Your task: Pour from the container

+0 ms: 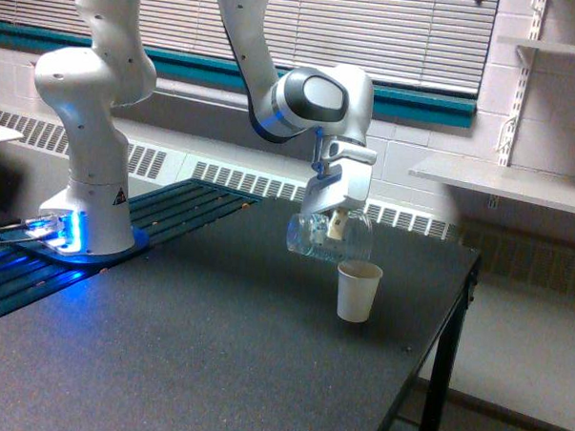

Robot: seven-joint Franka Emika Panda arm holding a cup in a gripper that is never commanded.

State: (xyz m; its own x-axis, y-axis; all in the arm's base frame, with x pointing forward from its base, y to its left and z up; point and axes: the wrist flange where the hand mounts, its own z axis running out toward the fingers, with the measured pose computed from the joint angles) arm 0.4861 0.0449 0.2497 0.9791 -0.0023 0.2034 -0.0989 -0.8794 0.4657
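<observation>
A big dark table (214, 365) fills the lower part of the picture. The white robot arm (101, 121) stands on its base at the left of the frame, with a blue light (63, 230) glowing at the bottom. A small black triangle sticker (118, 196) sits on the base, but no words can be read on it or anywhere else. The arm goes up out of the top of the frame and bends back down to the middle. There the gripper (337, 221) points down and is closed on the container (327, 238), pinching it from both sides. The container is a clear plastic cup. It lies on its side in the air, in the middle of the picture, with one end toward the exterior view's left. It looks see-through and almost empty, with a light blue shine on its wall. A small tan spot shows by the gripper's fingers; what it is cannot be told. Just below the container, toward the exterior view's right, a paper cup (358, 292) stands upright on the table. It is off-white and has no print. The two cups are touching.
</observation>
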